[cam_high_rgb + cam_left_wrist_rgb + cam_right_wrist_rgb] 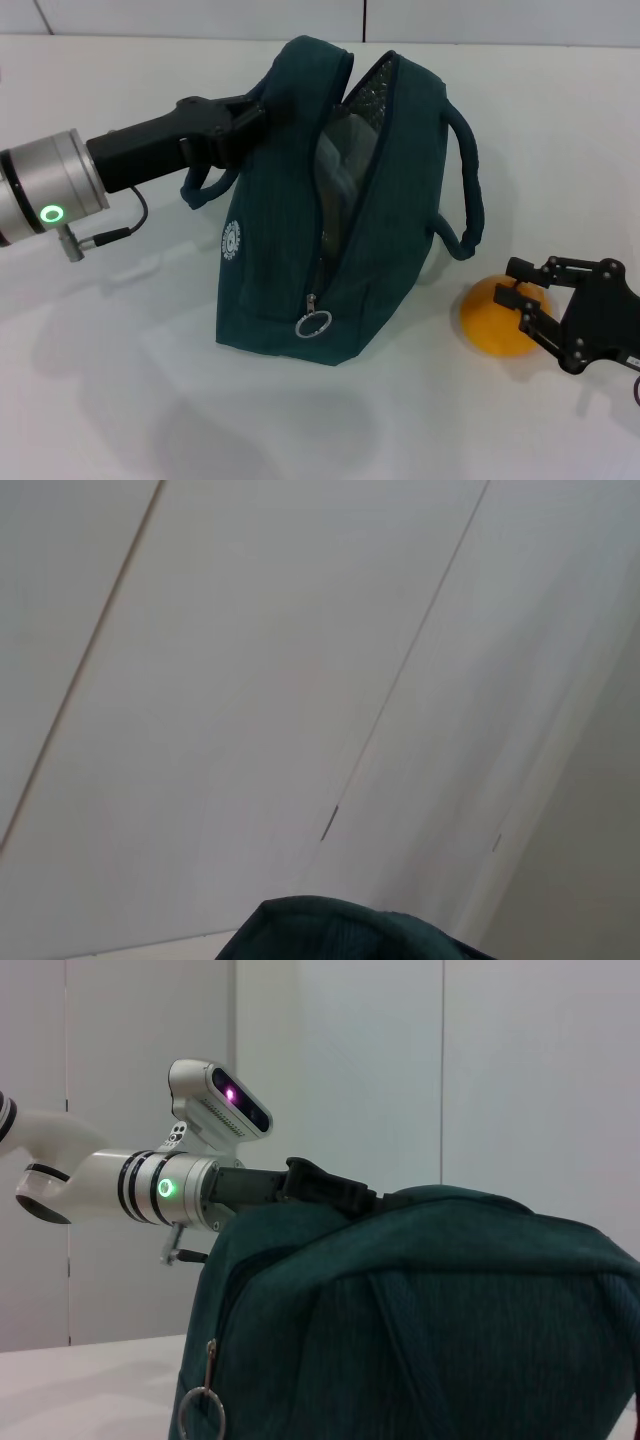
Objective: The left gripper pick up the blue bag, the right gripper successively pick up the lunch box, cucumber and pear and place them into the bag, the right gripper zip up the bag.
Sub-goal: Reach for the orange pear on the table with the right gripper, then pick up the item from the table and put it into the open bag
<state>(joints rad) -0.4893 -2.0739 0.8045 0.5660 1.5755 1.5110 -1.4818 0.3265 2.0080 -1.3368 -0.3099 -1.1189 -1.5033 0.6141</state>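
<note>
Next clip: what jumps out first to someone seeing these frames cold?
The dark teal bag dominates mid-table, standing upright with its zipper gaping open and a ring pull hanging at its lower front. The left gripper is clamped on the bag's upper left edge, holding it up. To the bag's right, the right gripper is partly open above an orange-yellow fruit resting on the white table.

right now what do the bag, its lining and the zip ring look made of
The bag looks like dark teal woven fabric, matte with a fine ribbed texture. Its lining seems to be silvery quilted foil, likely insulation. The zip ring looks like shiny metal, a thin split ring.
</note>
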